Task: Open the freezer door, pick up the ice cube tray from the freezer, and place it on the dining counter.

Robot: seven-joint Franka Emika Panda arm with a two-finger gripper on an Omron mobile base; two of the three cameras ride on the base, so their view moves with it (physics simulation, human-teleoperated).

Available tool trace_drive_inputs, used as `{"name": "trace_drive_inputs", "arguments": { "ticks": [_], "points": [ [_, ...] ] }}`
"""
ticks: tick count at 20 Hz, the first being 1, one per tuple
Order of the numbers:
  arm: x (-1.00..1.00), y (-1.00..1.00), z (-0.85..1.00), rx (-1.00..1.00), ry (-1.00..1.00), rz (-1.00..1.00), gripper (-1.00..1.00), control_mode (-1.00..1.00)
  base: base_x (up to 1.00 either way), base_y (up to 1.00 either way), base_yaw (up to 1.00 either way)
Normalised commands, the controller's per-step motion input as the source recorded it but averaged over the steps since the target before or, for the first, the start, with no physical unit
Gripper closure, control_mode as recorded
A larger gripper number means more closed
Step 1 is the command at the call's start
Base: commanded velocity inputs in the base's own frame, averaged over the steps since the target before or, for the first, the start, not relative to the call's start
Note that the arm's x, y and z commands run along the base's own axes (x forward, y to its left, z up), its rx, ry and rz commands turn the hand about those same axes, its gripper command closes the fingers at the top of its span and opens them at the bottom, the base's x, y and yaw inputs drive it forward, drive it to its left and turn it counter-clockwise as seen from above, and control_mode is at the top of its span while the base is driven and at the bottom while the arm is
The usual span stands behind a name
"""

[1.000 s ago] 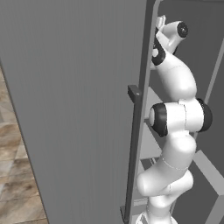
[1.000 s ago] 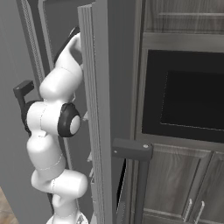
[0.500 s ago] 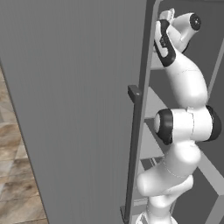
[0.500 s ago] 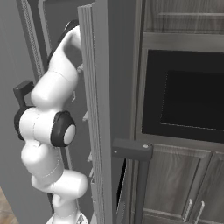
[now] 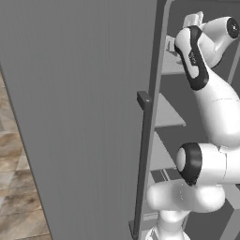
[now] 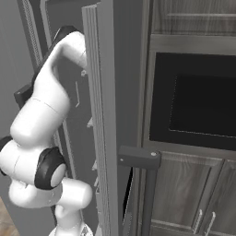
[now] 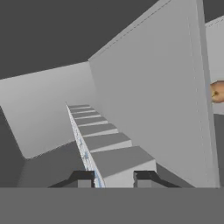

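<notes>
Looking across the left base view from its left edge, you first meet a strip of tiled floor point(image 5: 14, 187), then the freezer door point(image 5: 79, 108), swung open so its broad brushed-grey face fills the left half. Its long axis stands upright, and the dark bar handle point(image 5: 142, 164) runs down its right edge. Past that edge you see into the freezer point(image 5: 206, 220), where pale grey shelves point(image 5: 168, 112) step up one above another. The white arm point(image 5: 215, 112) rises at the right and reaches high into the upper part of the compartment.

In the right base view the same arm point(image 6: 41, 115) stands at the left and bends up into the opening. Right of it a narrow grey panel point(image 6: 103, 115) stands edge-on to you, carrying its own dark handle point(image 6: 140, 157). Further right sits a black oven window point(image 6: 198, 106) set in dark wood-grain cabinets point(image 6: 184, 198).

In the hand view the end effector point(image 7: 113, 177) pinches the near end of the ice cube tray point(image 7: 105, 142), one dark tip at each side. The tray shows as a pale stepped body with a thin pale blue edge. Its long axis runs away from the finger tips, up and to the left, toward the grey inner walls of the freezer. A small orange thing point(image 7: 217, 92) shows at the right edge; you cannot tell what it is.
</notes>
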Motion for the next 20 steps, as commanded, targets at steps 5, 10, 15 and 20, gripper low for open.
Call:
{"name": "trace_drive_inputs", "arguments": {
  "ticks": [5,10,15,20],
  "points": [
    [-1.00,0.00,0.00,0.00,-0.02,0.00,1.00,-1.00,0.00,0.00,0.00],
    [-1.00,0.00,0.00,0.00,0.00,0.00,1.00,-1.00,0.00,0.00,0.00],
    [-1.00,0.00,0.00,0.01,0.00,0.00,1.00,-1.00,0.00,0.00,0.00],
    [-1.00,0.11,-0.02,0.00,0.00,0.00,1.00,-1.00,0.00,0.00,0.00]
  ]
}}
